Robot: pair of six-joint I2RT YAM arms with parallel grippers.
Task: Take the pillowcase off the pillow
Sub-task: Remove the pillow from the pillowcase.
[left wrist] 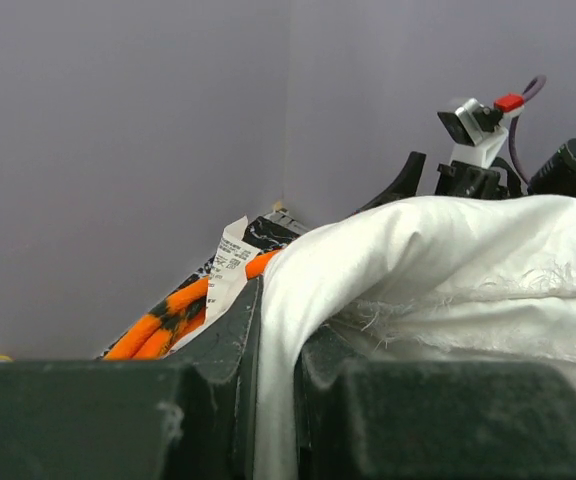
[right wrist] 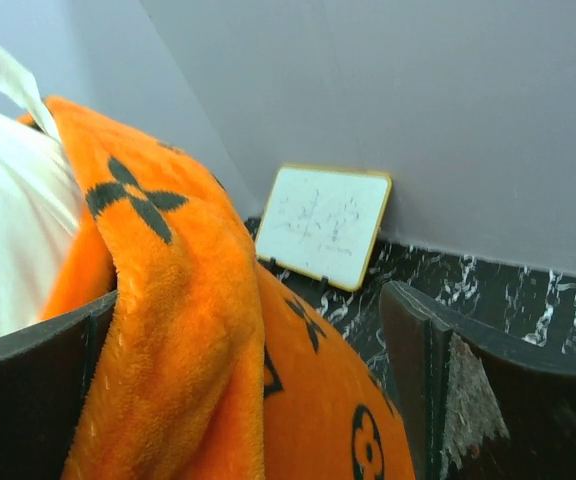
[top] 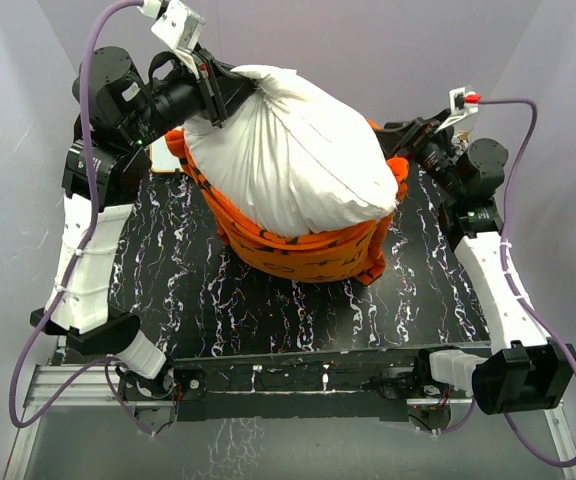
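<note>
The off-white pillow (top: pixel 293 150) is lifted at its far left corner, where my left gripper (top: pixel 226 92) is shut on a pinch of its fabric. In the left wrist view the white cloth runs up between the two dark fingers of the left gripper (left wrist: pixel 278 340). The orange pillowcase (top: pixel 308 250) is bunched round the pillow's lower half on the table, leaving most of the pillow (left wrist: pixel 448 260) bare. My right gripper (top: pixel 400 150) is at the pillowcase's right edge. Seen from its wrist, the right gripper (right wrist: pixel 248 380) stands wide open with a fold of pillowcase (right wrist: pixel 178 300) lying loose between the fingers.
A small framed whiteboard (right wrist: pixel 323 225) leans against the back wall. The table top (top: pixel 298 310) is black with white veining, and grey walls close it in at the back and sides. A white care label (left wrist: pixel 230 262) sticks out of the pillowcase (left wrist: pixel 163 325).
</note>
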